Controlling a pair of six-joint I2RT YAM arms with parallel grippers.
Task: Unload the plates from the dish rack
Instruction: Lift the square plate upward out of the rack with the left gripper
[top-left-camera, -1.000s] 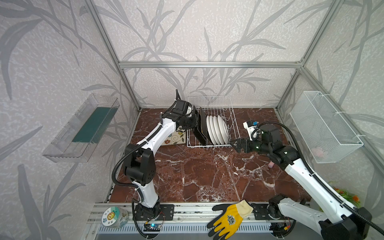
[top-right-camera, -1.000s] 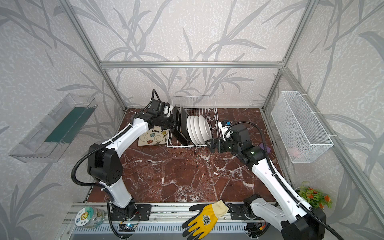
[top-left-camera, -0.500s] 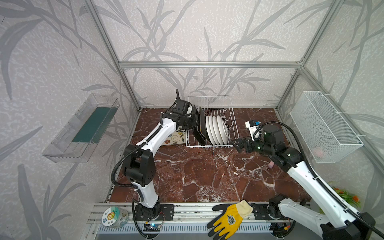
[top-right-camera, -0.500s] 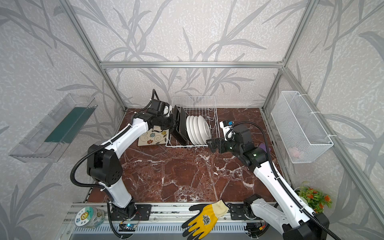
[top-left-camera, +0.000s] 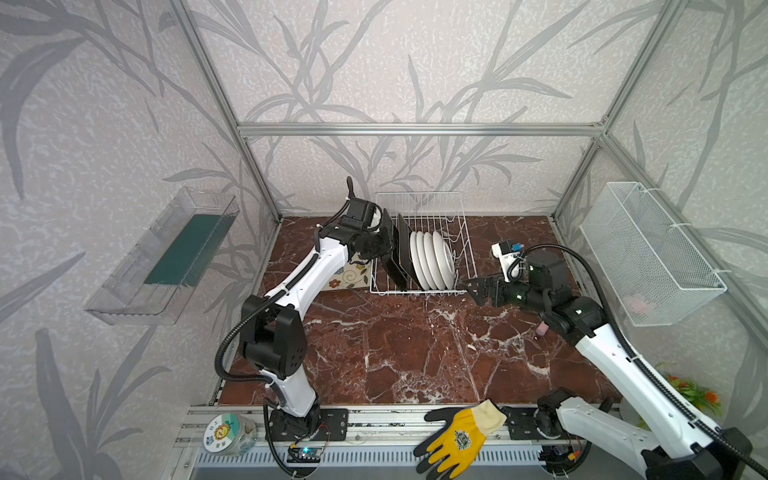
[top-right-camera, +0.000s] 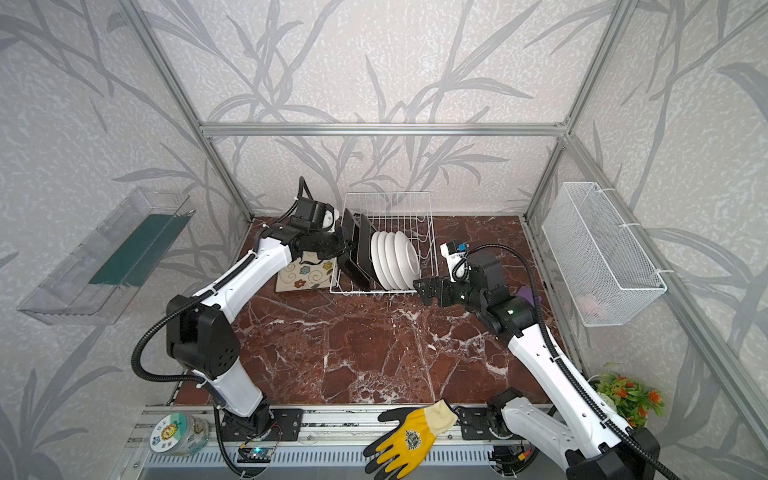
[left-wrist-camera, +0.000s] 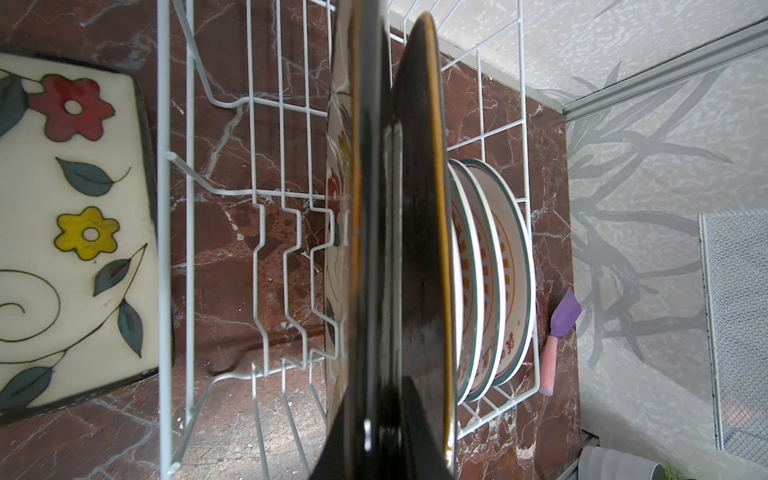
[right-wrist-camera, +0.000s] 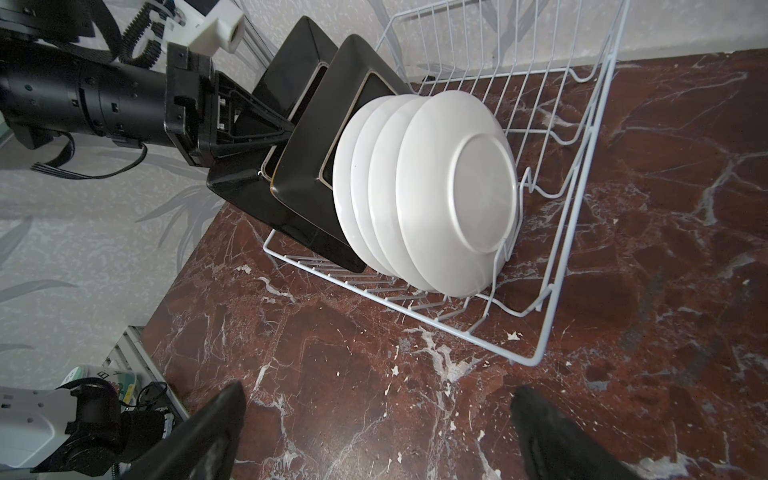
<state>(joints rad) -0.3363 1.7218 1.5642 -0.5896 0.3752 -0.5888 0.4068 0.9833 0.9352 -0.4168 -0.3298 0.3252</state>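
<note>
My left gripper (right-wrist-camera: 284, 129) is pinched tight on the outer square plate (right-wrist-camera: 291, 62) by its rim, at the dish rack's (top-left-camera: 466, 232) left end. My right gripper (top-left-camera: 471, 286) is gaping and empty, just off the rack's near right corner. I see a second square plate (right-wrist-camera: 332, 124) and four round plates (top-left-camera: 432, 259) upright inside. One flowered plate (top-left-camera: 347, 276) lies flat on the table (top-left-camera: 415, 353) beside it.

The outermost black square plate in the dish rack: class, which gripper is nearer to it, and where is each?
Left. The left gripper is clamped on that square plate's edge. The right gripper hovers open outside the dish rack, at its corner on the round white plates' side.
</note>
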